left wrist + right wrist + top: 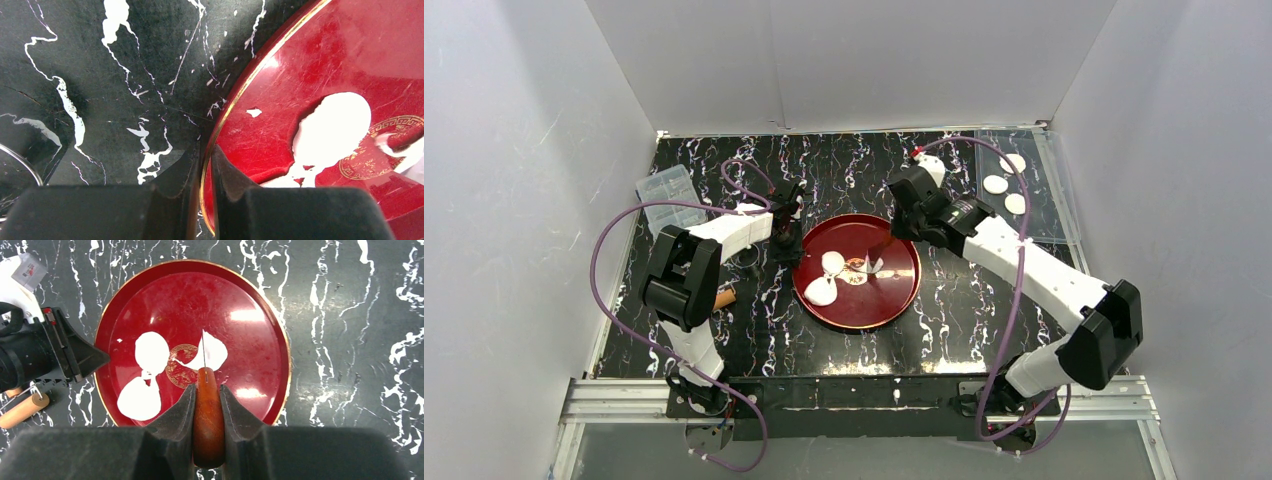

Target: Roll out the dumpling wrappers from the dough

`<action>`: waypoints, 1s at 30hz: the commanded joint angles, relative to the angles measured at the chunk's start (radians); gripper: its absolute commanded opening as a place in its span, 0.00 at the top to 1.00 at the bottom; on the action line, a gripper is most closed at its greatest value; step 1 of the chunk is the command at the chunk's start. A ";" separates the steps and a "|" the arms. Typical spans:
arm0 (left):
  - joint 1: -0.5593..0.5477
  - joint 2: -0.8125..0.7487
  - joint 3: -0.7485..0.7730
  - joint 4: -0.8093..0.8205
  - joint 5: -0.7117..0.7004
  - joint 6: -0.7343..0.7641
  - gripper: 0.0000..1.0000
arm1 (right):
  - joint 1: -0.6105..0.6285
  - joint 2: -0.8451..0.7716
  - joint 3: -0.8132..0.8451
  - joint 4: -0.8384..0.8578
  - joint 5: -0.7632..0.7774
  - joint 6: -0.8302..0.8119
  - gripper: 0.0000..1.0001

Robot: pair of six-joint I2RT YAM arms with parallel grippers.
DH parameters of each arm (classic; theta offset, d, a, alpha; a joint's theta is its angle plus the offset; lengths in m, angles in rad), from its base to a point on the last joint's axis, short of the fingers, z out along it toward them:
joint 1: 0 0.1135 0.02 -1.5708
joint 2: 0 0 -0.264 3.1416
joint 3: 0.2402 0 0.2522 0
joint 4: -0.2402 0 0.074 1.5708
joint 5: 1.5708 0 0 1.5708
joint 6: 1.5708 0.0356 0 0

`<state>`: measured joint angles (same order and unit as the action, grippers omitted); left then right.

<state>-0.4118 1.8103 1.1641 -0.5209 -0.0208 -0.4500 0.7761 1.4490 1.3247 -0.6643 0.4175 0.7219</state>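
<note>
While the left gripper (204, 155) is clenched on the left rim of the red plate (310, 60), with 1 finger outside over the marbled black table (100, 75) and 1 inside the rim, the right gripper (207, 387) grasps a wooden-handled tool (208, 425) between its fingers. The tool's thin metal blade reaches out from the handle over the middle of the plate. The dough (140, 399) lies on the plate as 3 ragged white scraps: 2 rounded lobes on the left half, joined by a thin neck, and 1 pointed piece at the gold emblem in the centre. In the right wrist view the blade crosses that pointed piece, but I cannot tell whether it touches it. 3 dumpling wrappers (995, 184) lie well apart from the plate on a clear sheet (1049, 170) at the far right corner of the table, each separate from the others. The wooden end of a rolling pin (724, 297) shows to the left of the plate beside the left arm, and a clear plastic box (669, 192) sits at the far left. A thin metal ring (22, 159) shows at the left edge of the left wrist view.
</note>
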 commanded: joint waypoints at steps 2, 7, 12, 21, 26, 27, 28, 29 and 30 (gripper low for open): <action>0.004 -0.030 -0.018 -0.051 -0.079 -0.006 1.00 | -0.054 -0.077 -0.046 -0.224 0.148 -0.108 0.99; 0.003 -0.031 -0.018 -0.052 -0.080 -0.006 1.00 | -0.070 -0.130 -0.036 -0.230 0.102 -0.145 0.99; 0.000 -0.032 -0.020 -0.051 -0.079 -0.005 1.00 | -0.072 -0.160 0.019 -0.166 -0.077 -0.184 0.99; -0.002 -0.035 -0.026 -0.041 -0.068 0.002 1.00 | -0.075 -0.220 0.021 0.096 -0.447 -0.327 0.99; -0.003 -0.036 -0.035 -0.020 -0.037 0.037 1.00 | -0.064 -0.204 0.018 0.184 -0.622 -0.551 0.99; -0.002 -0.038 -0.039 -0.010 -0.032 0.046 1.00 | -0.064 -0.191 0.037 0.162 -0.629 -0.591 0.99; -0.002 -0.039 -0.044 -0.003 -0.029 0.052 1.00 | -0.064 -0.177 0.055 0.144 -0.653 -0.638 0.99; -0.002 -0.040 -0.047 0.002 -0.026 0.060 1.00 | -0.062 -0.165 0.067 0.132 -0.694 -0.698 0.99; -0.002 -0.037 -0.047 0.006 -0.021 0.074 1.00 | -0.061 -0.154 0.069 0.129 -0.755 -0.768 0.99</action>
<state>-0.4145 1.7996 1.1496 -0.5098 -0.0227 -0.4221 0.7101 1.2659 1.3190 -0.5831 -0.1406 0.2211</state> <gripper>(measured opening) 0.093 0.233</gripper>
